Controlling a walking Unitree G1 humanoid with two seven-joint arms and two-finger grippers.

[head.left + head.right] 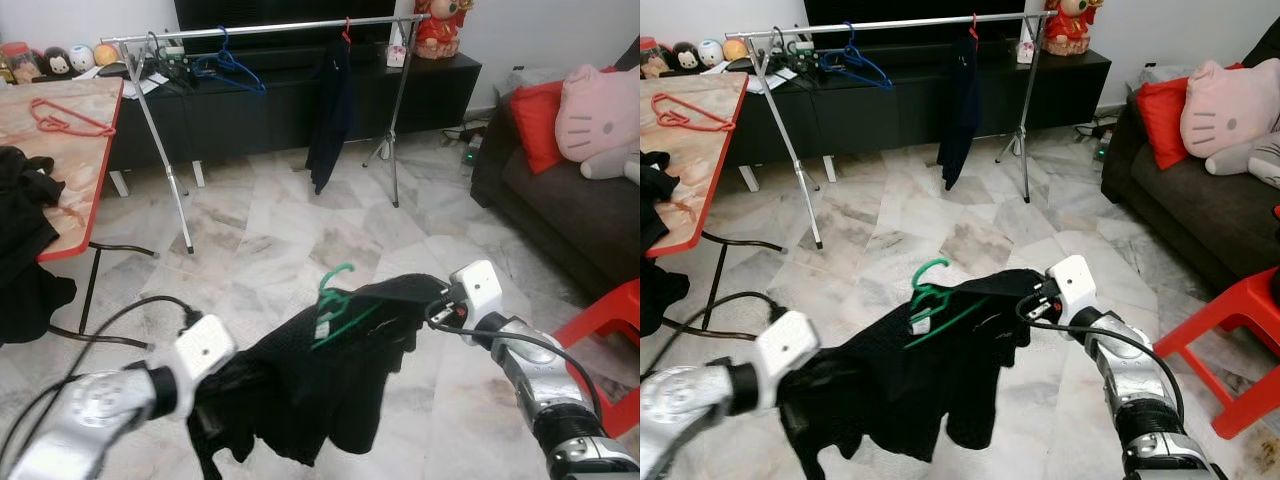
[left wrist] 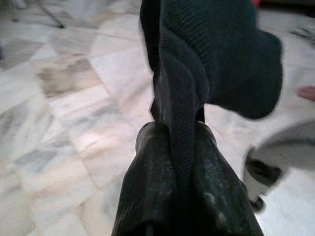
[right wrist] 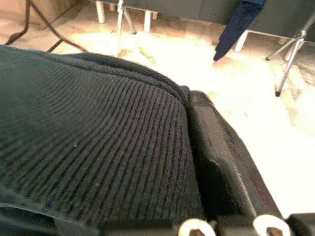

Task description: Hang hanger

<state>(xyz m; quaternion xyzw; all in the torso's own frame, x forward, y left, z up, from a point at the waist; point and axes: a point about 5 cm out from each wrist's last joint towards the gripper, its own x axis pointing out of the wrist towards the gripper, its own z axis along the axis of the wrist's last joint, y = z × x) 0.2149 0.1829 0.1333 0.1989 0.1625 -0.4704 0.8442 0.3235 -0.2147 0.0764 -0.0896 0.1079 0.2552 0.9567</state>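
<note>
Both grippers, left gripper (image 2: 179, 147) and right gripper (image 1: 430, 295), pinched the black knitted garment (image 1: 320, 385) on its green plastic hanger (image 1: 335, 300). Carrying step; next, approach the silver metal rail (image 1: 260, 28) and hook it.

A home living room: marble floor (image 1: 270, 250), dark sofa (image 1: 560, 210) with pink plush (image 1: 595, 110), black TV cabinet (image 1: 280, 100), clothes rack (image 1: 260, 30) and red-edged counter (image 1: 70, 150).

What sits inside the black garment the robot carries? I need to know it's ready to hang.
A green hanger sits in the black garment; its hook and part of one arm show, the rest is covered by cloth.
</note>
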